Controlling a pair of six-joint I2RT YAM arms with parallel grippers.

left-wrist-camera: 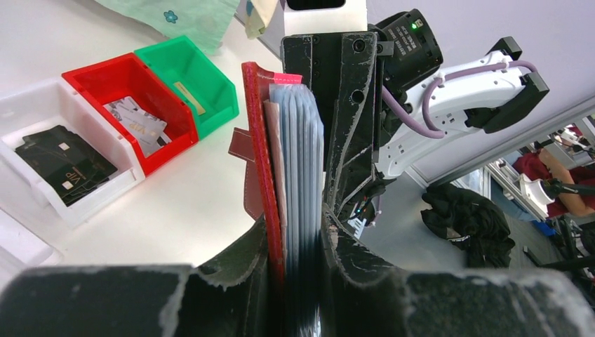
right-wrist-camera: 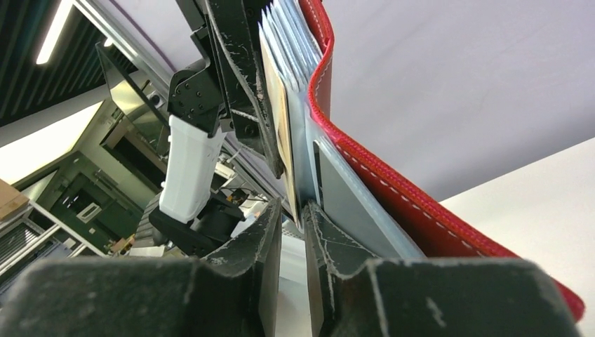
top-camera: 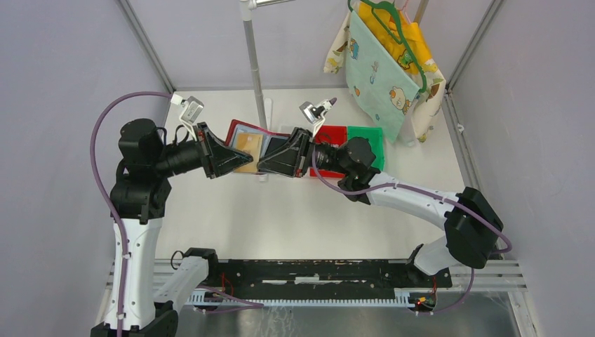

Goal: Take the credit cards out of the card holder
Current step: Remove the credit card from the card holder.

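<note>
my left jaws clenched on the dark red card holder (left-wrist-camera: 258,140), held above the tabletop (top-camera: 281,210), my right jaws closing on its clear sleeves (left-wrist-camera: 298,154) beside a tan credit card (right-wrist-camera: 279,126)

Overhead camera looks down on tabletop (top-camera: 295,210) from behind; wrist cameras (very close) face each other, sharing the card holder (left-wrist-camera: 256,140).

The letters "VIP" on a pale grey card (left-wrist-camera: 145,128) in the red bin (left-wrist-camera: 90,77)
</note>
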